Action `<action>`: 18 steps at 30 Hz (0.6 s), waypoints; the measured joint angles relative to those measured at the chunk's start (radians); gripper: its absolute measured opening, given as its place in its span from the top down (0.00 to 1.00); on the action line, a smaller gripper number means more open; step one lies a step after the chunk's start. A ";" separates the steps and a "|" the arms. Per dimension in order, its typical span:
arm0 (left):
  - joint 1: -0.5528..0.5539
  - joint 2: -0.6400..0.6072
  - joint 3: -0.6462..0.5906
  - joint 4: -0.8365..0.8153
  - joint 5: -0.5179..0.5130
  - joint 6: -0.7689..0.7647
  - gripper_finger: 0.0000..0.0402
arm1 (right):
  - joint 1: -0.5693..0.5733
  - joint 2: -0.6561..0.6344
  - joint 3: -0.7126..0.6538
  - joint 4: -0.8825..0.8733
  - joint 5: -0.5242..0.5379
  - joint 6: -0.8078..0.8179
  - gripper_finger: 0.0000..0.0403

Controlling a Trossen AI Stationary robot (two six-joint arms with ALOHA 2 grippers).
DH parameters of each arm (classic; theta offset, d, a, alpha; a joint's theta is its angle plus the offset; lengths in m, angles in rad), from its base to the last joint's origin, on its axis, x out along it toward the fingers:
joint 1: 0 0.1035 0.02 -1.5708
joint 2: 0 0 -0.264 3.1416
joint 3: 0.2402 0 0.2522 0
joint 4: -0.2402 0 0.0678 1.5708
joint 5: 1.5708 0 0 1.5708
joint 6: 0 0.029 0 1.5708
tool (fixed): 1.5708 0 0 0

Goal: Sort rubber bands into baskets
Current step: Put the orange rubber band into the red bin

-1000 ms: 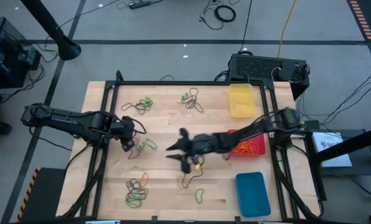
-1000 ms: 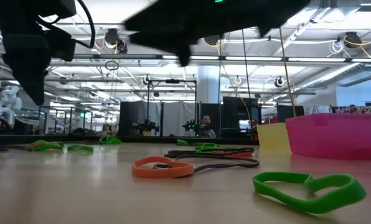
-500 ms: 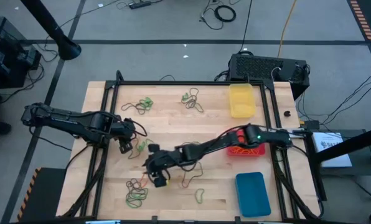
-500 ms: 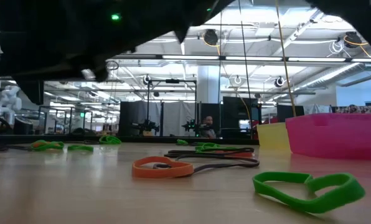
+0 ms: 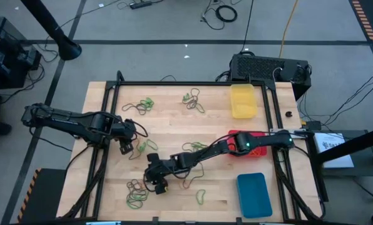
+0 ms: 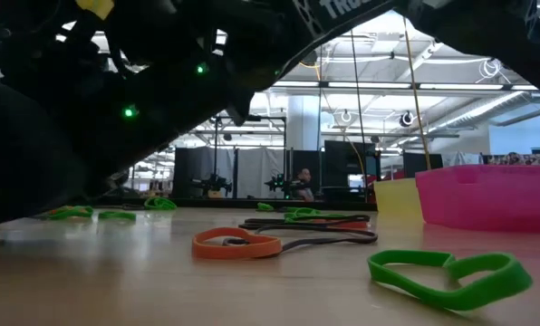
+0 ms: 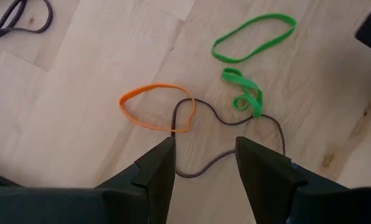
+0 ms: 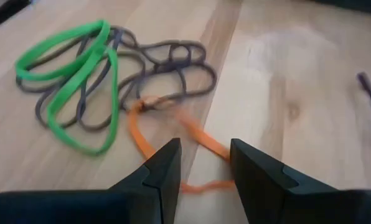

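Rubber bands in orange, green and dark lie in loose heaps on the wooden table (image 5: 174, 125). My right gripper (image 5: 156, 184) reaches across to the near left and hangs open over one heap (image 5: 136, 191). An orange band (image 8: 192, 142) of that heap runs between its fingers, beside green loops (image 8: 79, 81) and dark loops (image 8: 167, 62). My left gripper (image 5: 128, 149) stands open at the left, pointing down over an orange band (image 7: 154, 107), a dark band (image 7: 201, 165) and green bands (image 7: 254, 37). The yellow basket (image 5: 243, 100), red basket (image 5: 256, 149) and blue basket (image 5: 253, 195) stand at the right.
Further heaps of bands lie at the far left (image 5: 139, 105) and far middle (image 5: 193, 100). A single green band (image 5: 201, 196) and an orange and dark pair (image 5: 188, 181) lie near the front edge. A black box (image 5: 268, 67) stands behind the table. My right arm (image 5: 236, 145) stretches low across the middle.
My right gripper has swept from the table's middle toward the left and near edges and come down, ending over the heap at the near left. In the low view its arm now fills the upper left. The bands have stayed where they lay.
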 joint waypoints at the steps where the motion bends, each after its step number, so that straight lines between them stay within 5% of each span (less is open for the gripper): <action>1: 0.000 0.000 0.000 0.000 0.000 -0.001 0.56 | 0.000 0.000 0.001 -0.024 0.001 0.001 0.67; 18: 0.000 0.000 0.000 0.052 -0.027 -0.134 0.56 | 0.018 -0.008 0.005 -0.171 0.014 0.014 0.67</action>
